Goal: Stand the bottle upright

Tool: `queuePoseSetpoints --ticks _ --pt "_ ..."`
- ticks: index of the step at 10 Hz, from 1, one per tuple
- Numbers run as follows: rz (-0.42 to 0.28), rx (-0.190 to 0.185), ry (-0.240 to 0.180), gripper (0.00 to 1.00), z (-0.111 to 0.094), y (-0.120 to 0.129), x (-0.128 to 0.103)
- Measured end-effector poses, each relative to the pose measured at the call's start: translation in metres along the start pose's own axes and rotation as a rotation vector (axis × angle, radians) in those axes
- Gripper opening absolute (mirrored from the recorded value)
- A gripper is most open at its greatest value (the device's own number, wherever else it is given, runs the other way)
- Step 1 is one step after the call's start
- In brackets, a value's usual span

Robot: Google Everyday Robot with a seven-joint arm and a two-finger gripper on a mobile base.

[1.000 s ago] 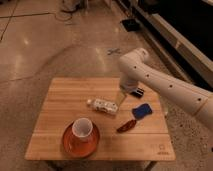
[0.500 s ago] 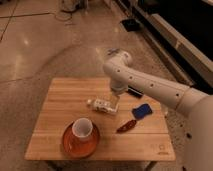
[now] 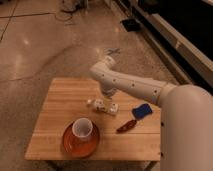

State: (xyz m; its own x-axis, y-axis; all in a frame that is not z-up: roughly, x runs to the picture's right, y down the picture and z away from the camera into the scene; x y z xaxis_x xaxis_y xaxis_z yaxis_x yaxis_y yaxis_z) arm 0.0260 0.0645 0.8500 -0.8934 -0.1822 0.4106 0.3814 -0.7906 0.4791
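A small pale bottle (image 3: pixel 103 105) lies on its side near the middle of the wooden table (image 3: pixel 60 107). My white arm reaches in from the right and bends down over it. My gripper (image 3: pixel 107 95) hangs several centimetres above the bottle's middle, not touching it.
A white cup (image 3: pixel 82 128) stands on an orange plate (image 3: pixel 80 141) at the front of the table. A blue object (image 3: pixel 142 110) and a dark red object (image 3: pixel 127 125) lie on the right side. Shiny floor surrounds the table.
My arm has swung left and down across the table, bringing the gripper from right of the bottle to directly over it. The bottle has not moved.
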Motion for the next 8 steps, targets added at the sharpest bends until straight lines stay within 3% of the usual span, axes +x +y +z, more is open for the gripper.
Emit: queuePoseSetpoints --ticks 5,8 --pt "-0.114 -0.005 -0.075 0.80 0.023 -0.028 0.060" --pt "-0.165 -0.063 -0.156 0.80 0.031 -0.026 0.074"
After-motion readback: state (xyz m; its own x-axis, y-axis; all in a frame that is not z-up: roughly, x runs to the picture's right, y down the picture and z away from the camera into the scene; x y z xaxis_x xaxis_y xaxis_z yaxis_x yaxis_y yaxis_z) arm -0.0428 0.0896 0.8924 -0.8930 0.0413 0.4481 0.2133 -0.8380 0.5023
